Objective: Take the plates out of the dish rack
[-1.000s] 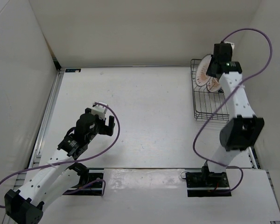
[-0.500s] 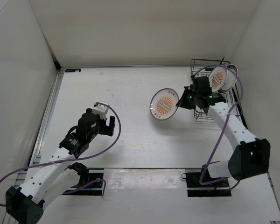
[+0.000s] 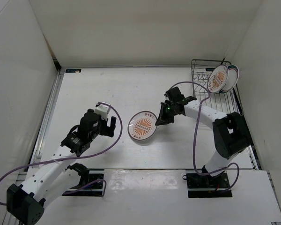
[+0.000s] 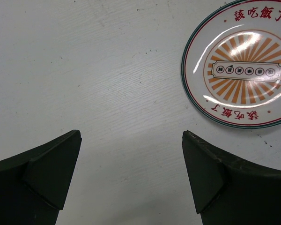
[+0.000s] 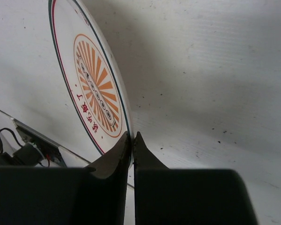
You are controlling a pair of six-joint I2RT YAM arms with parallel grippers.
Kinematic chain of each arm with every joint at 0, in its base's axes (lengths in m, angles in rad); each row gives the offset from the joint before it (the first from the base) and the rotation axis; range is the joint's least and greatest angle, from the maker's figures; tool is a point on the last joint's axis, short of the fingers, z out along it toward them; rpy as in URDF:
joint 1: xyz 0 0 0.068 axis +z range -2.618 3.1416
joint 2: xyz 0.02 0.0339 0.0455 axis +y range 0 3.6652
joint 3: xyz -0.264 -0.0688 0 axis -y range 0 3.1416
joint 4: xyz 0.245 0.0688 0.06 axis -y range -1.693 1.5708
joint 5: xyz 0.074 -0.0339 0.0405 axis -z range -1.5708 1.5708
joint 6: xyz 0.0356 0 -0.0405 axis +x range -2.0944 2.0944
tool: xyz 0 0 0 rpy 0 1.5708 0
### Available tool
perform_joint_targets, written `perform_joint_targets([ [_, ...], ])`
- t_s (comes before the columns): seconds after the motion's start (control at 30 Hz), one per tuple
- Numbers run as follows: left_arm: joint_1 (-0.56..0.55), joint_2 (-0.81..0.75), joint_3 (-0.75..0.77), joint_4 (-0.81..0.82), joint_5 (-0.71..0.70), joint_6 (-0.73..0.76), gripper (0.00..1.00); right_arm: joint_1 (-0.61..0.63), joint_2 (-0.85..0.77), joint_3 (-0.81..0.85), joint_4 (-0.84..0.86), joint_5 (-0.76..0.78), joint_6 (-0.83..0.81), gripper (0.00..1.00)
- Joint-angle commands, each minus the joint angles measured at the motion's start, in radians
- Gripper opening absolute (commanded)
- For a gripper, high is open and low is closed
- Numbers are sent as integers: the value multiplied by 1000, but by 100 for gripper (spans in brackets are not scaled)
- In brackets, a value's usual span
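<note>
The right gripper (image 3: 158, 123) was clamped on the rim of a sunburst plate (image 3: 142, 127), holding it tilted over the middle of the table (image 3: 107, 89), well apart from the dish rack (image 3: 210, 105) in the far right corner. Whether the plate's lower edge touched the table could not be told. Two other plates (image 3: 218, 78) stood upright at the rack's far end, one behind the other. The left gripper (image 3: 107, 128) hovered just beside the held plate, jaws spread with nothing between them. A purple cable (image 3: 194, 140) looped around the right arm near the rack.
</note>
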Motion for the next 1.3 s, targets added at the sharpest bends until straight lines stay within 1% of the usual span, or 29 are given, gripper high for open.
perform_joint_targets([
  [0.0, -3, 5, 43, -11, -16, -3, 100, 30, 27, 71, 40, -57, 53, 4],
  [0.03, -2, 6, 43, -13, -15, -3, 100, 39, 87, 89, 18, -59, 58, 4],
  [0.07, -5, 13, 44, -14, -18, -3, 100, 62, 104, 116, -2, -59, 60, 6],
  [0.13, -5, 13, 46, -16, -18, -3, 100, 87, 148, 135, -13, -46, 66, 15],
  [0.23, -3, 18, 49, -22, -16, -6, 100, 116, 178, 161, -16, -69, 63, 25],
  [0.27, -3, 18, 49, -23, -16, -6, 100, 122, 196, 187, -57, -68, 44, 28],
  [0.33, -5, 21, 52, -25, -16, -6, 100, 136, 202, 207, -80, -59, 27, 30],
  [0.4, -3, 22, 54, -23, -16, -6, 100, 144, 193, 199, -74, -57, 23, 37],
  [0.43, -5, 24, 54, -28, -18, -6, 100, 144, 188, 170, -60, -60, 24, 52],
  [0.47, -3, 22, 54, -28, -22, -6, 100, 142, 163, 156, -39, -60, 27, 62],
  [0.63, -3, 33, 58, -36, -27, -4, 100, 139, 71, 57, 21, -39, 29, 62],
  [0.67, -5, 35, 60, -39, -26, -6, 100, 141, 51, 31, 26, -8, 23, 62],
  [0.7, -3, 38, 60, -37, -26, -6, 100, 138, -12, 6, 30, 29, 17, 61],
  [0.77, -3, 41, 60, -40, -29, -9, 100, 122, -49, 9, 17, 87, -38, 60],
  [0.8, -3, 41, 58, -42, -30, -12, 100, 115, -77, 68, -67, 119, -61, 60],
  [0.83, -3, 41, 57, -42, -32, -12, 100, 89, -75, 116, -186, 162, -150, 60],
  [0.87, -3, 47, 55, -40, -29, -15, 100, 79, -74, 283, -248, 294, -170, 61],
  [0.9, -3, 50, 52, -39, -26, -15, 100, 64, -68, 341, -294, 352, -190, 64],
  [0.93, -5, 55, 52, -36, -27, -18, 100, 5, -63, 390, -368, 371, -256, 56],
  [0.97, -3, 71, 52, -36, -26, -17, 100, -22, -69, 503, -368, 350, -282, 49],
  [1.0, -2, 81, 58, -45, -29, -17, 100, -75, -71, 533, -358, 356, -339, 45],
  [1.03, -3, 82, 78, -54, -29, -17, 100, -99, -56, 562, -350, 401, -350, 45],
  [1.07, -5, 82, 80, -62, -41, -18, 100, -178, -37, 634, -356, 431, -353, 45],
  [1.1, -3, 78, 80, -62, -55, -21, 100, -209, -20, 709, -374, 479, -336, 45],
  [1.13, -3, 72, 72, -63, -62, -23, 100, -232, 39, 771, -396, 548, -320, 45],
  [1.17, -3, 67, 67, -60, -79, -24, 100, -320, 55, 788, -399, 567, -304, 43],
  [1.2, -3, 44, 63, -53, -97, -26, 100, -352, 66, 794, -392, 552, -222, 36],
  [1.23, -5, 39, 52, -52, -114, -30, 100, -384, 92, 782, -367, 528, -195, 24],
  [1.27, -3, 29, 47, -52, -119, -35, 100, -457, 101, 768, -340, 506, -171, 20],
])
